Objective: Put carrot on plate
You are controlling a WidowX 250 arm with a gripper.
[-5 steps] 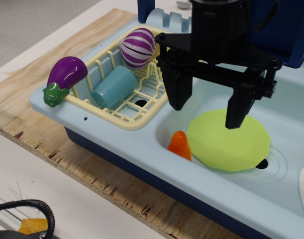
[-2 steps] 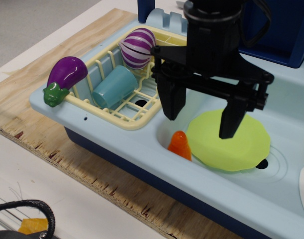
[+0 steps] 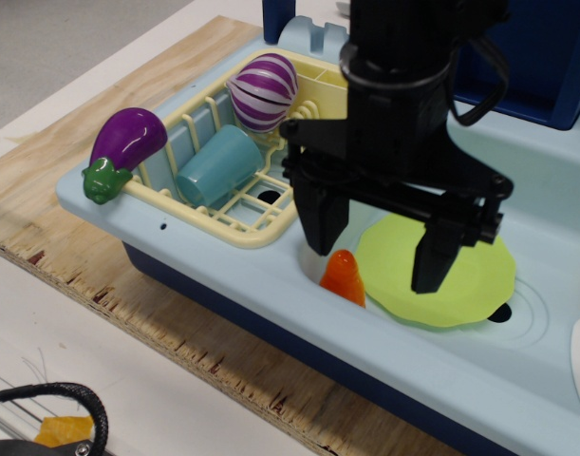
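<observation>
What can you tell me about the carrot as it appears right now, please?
The carrot is a small, smooth, glossy orange toy that looks like plastic, with a rounded top. It stands in the sink basin against the near wall, beside the left edge of the lime-green plate, apparently touching it. The gripper hangs above, jaws spread, not gripping it.

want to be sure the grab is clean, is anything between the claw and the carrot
Nothing visible is in the way. The open claw hangs above the carrot, one finger just left of it and the other over the plate. The carrot stands in the sink right against the plate's left edge, with nothing between them.
</observation>
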